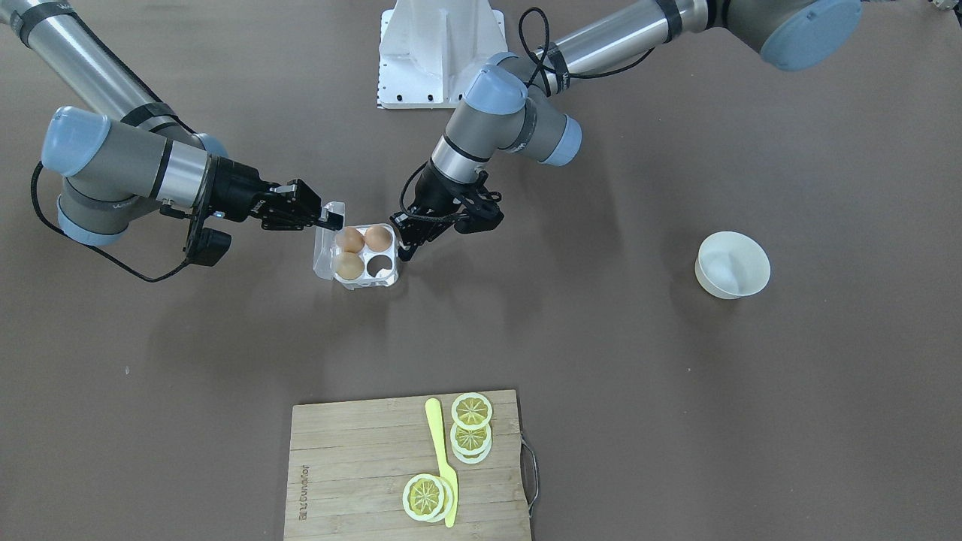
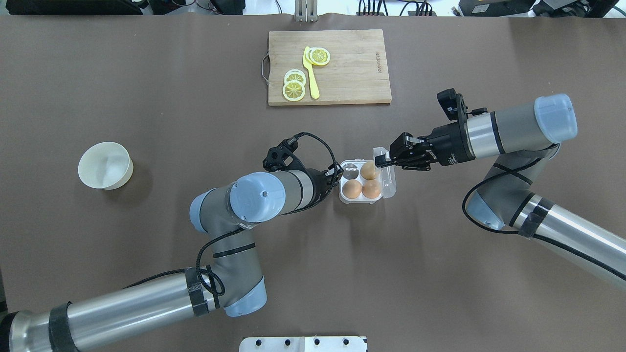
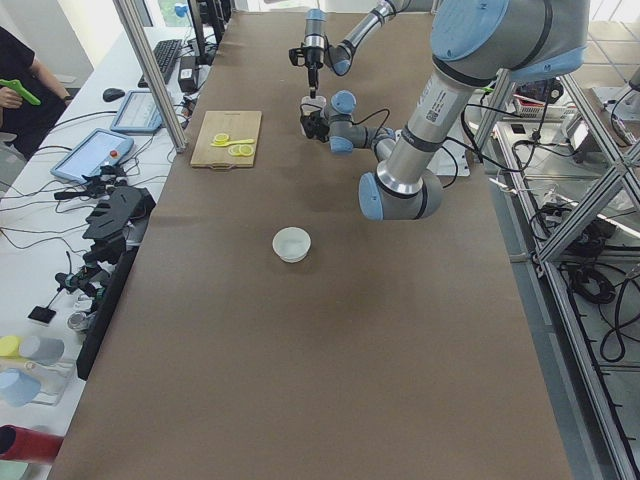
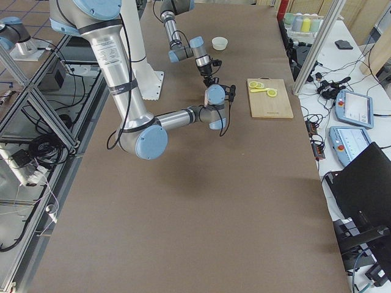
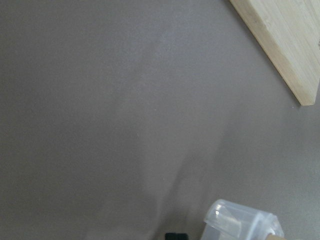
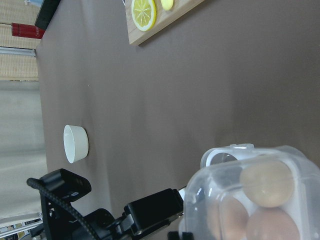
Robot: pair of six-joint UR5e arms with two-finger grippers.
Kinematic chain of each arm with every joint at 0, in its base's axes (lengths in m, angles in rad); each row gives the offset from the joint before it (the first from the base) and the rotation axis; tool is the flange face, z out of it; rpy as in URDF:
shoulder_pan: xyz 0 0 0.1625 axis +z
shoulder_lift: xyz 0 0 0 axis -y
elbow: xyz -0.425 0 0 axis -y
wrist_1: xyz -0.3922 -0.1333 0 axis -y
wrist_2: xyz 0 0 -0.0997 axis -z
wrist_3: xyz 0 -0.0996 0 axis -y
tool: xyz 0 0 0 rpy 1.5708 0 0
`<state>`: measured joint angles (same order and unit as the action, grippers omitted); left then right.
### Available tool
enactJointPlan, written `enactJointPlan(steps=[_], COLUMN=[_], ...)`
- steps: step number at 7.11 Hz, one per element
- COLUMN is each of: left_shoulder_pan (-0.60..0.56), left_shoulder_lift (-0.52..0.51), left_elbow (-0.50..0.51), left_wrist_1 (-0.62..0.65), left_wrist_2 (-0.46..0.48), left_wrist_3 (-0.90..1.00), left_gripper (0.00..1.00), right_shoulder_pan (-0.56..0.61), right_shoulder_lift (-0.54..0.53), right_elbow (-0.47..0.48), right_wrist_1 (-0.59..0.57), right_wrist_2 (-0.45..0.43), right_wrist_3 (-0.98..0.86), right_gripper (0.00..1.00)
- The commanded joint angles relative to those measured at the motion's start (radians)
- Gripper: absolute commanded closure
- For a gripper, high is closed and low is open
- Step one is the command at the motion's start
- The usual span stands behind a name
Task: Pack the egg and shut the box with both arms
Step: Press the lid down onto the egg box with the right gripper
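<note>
The clear box (image 1: pixel 366 282) (image 2: pixel 346 198) stands mid-table with three of its four cells filled. Two orange-brown eggs (image 1: pixel 378 238) (image 1: pixel 349 240) and a paler tan egg (image 1: pixel 349 264) lie in it; I cannot tell which orange-brown one is the task's egg. One cell (image 1: pixel 381 264) is empty. The hinged lid (image 1: pixel 325 252) (image 2: pixel 389 176) is half raised. My right gripper (image 1: pixel 331 220) (image 2: pixel 381 160) is shut on the lid's free edge. My left gripper (image 1: pixel 406 252) looks shut, its tips against the box's opposite side. The right wrist view shows the eggs through the lid (image 6: pixel 260 200).
A white bowl (image 1: pixel 733 264) (image 2: pixel 105 165) stands far out on my left side. A wooden cutting board (image 1: pixel 353 466) (image 2: pixel 352 68) with lemon slices (image 1: pixel 471 411) and a yellow knife (image 1: pixel 442 458) lies across the table. The white base (image 1: pixel 440 52) is behind the box.
</note>
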<state>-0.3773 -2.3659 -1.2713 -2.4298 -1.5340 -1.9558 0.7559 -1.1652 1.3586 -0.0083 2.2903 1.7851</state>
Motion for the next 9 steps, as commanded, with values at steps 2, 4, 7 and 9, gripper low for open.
enactJointPlan(steps=[2, 4, 7, 9], left_shoulder_pan=[0.000, 0.000, -0.002, -0.003], left_shoulder_lift=[0.002, 0.002, 0.005, 0.010], left_elbow=[0.000, 0.000, -0.005, -0.023], left_wrist_1=[-0.002, -0.003, -0.003, -0.003], left_wrist_2=[0.000, 0.000, -0.002, -0.003], left_wrist_3=[0.000, 0.000, 0.002, 0.003], left_gripper=[1.00, 1.00, 1.00, 1.00], right_shoulder_pan=[-0.021, -0.032, -0.043, -0.070], right_shoulder_lift=[0.016, 0.016, 0.024, 0.036], right_elbow=[0.001, 0.001, -0.001, 0.001], right_wrist_1=[-0.018, -0.019, -0.021, -0.019], right_wrist_2=[-0.026, -0.043, -0.051, -0.078], right_wrist_3=[0.000, -0.001, -0.001, -0.001], right_gripper=[1.00, 0.91, 0.50, 0.33])
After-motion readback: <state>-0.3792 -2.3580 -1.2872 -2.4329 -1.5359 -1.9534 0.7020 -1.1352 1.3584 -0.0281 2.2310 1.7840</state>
